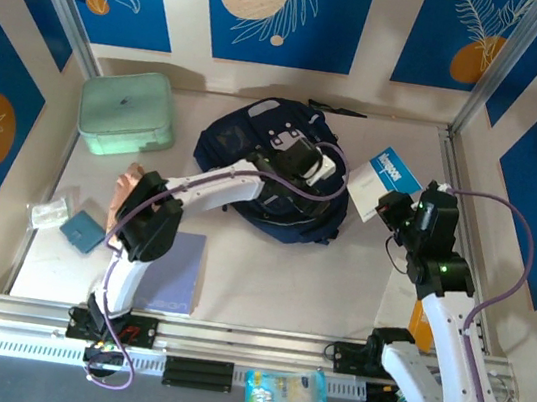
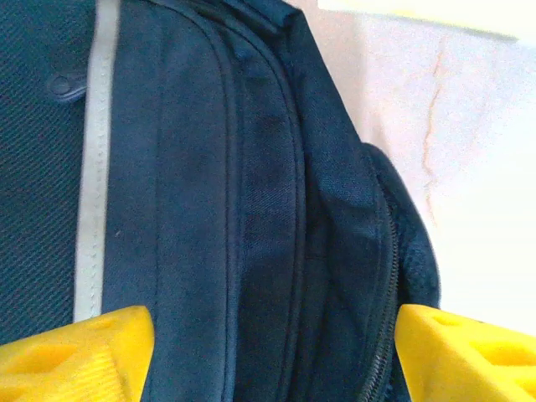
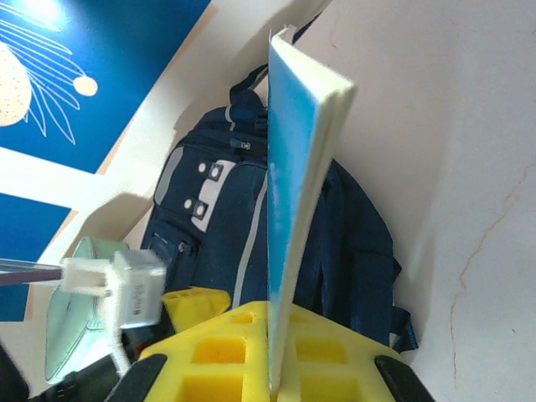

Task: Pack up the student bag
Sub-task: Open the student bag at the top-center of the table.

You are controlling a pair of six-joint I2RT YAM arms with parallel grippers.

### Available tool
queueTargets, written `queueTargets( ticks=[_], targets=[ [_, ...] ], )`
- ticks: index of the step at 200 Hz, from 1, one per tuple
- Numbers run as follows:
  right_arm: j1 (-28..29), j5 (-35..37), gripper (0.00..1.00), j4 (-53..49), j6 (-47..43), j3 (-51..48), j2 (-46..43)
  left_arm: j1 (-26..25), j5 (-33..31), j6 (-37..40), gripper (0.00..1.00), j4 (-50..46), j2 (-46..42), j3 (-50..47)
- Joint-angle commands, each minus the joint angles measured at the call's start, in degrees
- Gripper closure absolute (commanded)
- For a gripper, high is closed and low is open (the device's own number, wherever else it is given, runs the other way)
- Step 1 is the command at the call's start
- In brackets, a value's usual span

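The student bag (image 1: 254, 163) is a dark navy backpack lying at the middle back of the table. My left gripper (image 1: 300, 160) hangs over its right part. In the left wrist view the yellow fingers (image 2: 75, 356) stand wide apart, open. The bag (image 2: 251, 209) and its zip line lie between and below the left gripper (image 2: 272, 360). My right gripper (image 1: 394, 208), to the right of the bag, is shut on a thin blue and white book (image 1: 384, 183). That book (image 3: 297, 167) stands on edge, clamped in the right gripper (image 3: 280, 368), with the bag (image 3: 218, 234) behind it.
A mint green lidded box (image 1: 125, 114) stands at the back left. Near the left arm lie a lavender notebook (image 1: 172, 273), a small teal item (image 1: 82, 231) and a clear packet (image 1: 47, 213). A snack packet (image 1: 287, 394) rests on the front rail.
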Motion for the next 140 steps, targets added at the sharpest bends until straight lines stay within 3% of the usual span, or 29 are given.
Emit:
queueTargets(
  ticks=[1, 23, 78, 94, 121, 140],
  targets=[
    [-0.9, -1.0, 1.0, -0.8, 0.2, -0.6, -1.5, -1.1, -8.3, 4.2, 0.34, -8.1, 5.2, 6.9],
    [-1.6, -1.4, 1.0, -1.1, 0.7, -0.8, -1.7, -1.3, -12.9, 3.2, 0.42, -12.8, 10.7, 14.1],
    [-2.9, -1.8, 1.0, -1.8, 1.2, -1.1, -2.2, -1.4, -20.1, 2.6, 0.59, -11.9, 15.3, 18.0],
    [-3.3, -1.6, 1.0, -2.1, 1.1, -1.2, -2.5, -1.4, -20.8, 2.8, 0.68, -11.7, 15.8, 18.4],
    [-4.0, -1.1, 1.0, -2.9, 1.0, -0.9, -3.2, -1.3, -20.3, 2.8, 0.94, -11.8, 13.9, 17.8],
    [-4.2, -0.1, 1.0, -3.8, 0.6, -0.7, -3.9, -1.0, -19.0, 2.9, 1.0, -10.1, 10.0, 15.5]
  ],
)
